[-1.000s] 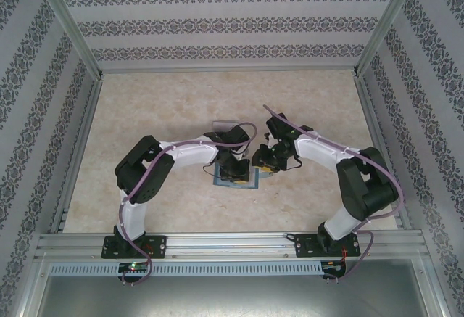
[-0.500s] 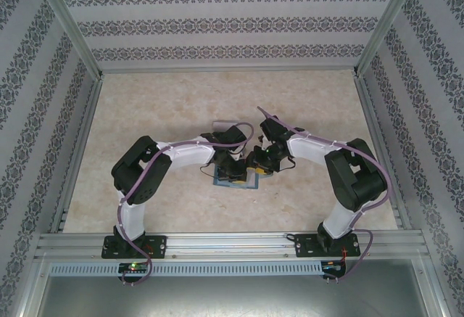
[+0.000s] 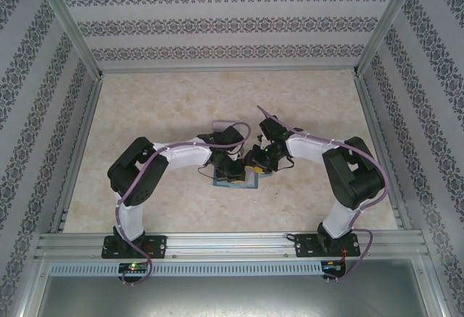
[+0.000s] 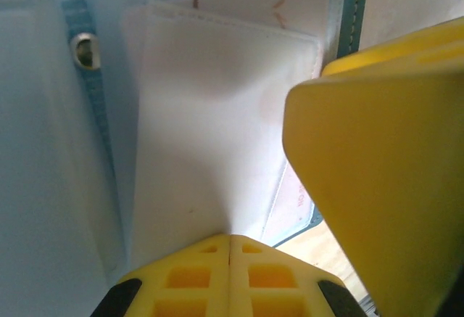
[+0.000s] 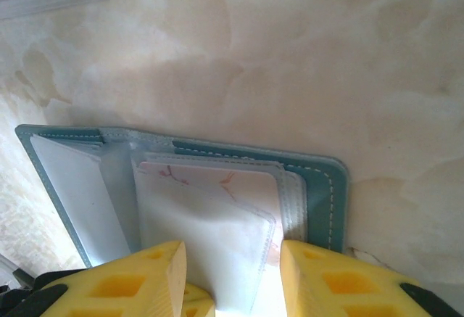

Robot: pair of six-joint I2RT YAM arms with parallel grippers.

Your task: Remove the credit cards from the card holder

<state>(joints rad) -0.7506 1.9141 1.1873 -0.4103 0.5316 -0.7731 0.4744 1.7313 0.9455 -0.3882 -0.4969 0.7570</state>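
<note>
Probably slick, stiff credit cards (image 5: 217,194) in floppy card holder (image 5: 319,186); pinch exposed edge. L jaws clamp sleeve (image 4: 217,128), R jaws apart.

The place is a robot test cell in a lab, not a lived-in room. Bare aluminium frame posts (image 3: 72,30) rise at the corners, well beyond the left pincer (image 3: 233,166) and the right pincer (image 3: 259,162). On the near side of both pincers runs an aluminium rail (image 3: 232,243) with the arm bases (image 3: 134,246) bolted to it, and a slotted cable duct (image 3: 232,268) just behind. Panels of patterned wallpaper (image 3: 232,23) box the pincers in on the far side and both flanks. Beneath them lies a marble-look tabletop (image 3: 159,106).
</note>
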